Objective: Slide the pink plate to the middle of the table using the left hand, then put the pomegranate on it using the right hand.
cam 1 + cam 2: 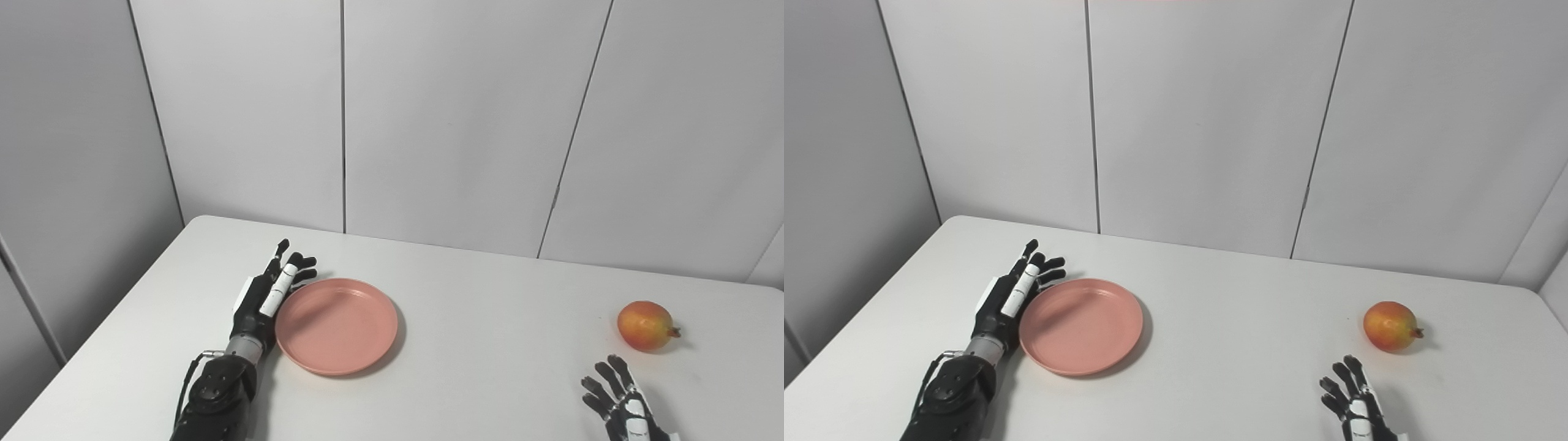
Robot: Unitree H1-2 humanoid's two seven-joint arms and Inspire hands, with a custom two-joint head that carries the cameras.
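A round pink plate (pixel 336 325) lies flat on the white table (pixel 478 294), left of centre, with nothing on it. My left hand (pixel 266 293) stands edge-on against the plate's left rim, fingers stretched out and apart, holding nothing. The pomegranate (pixel 644 325), red and yellow with a small crown pointing right, rests on the table at the right. My right hand (pixel 618 401) is at the bottom edge, just below and left of the fruit and apart from it, fingers spread and holding nothing. Its palm is partly cut off by the frame.
Grey wall panels (pixel 459 122) close off the table's back edge. The table's left edge (pixel 104 318) runs diagonally near my left arm.
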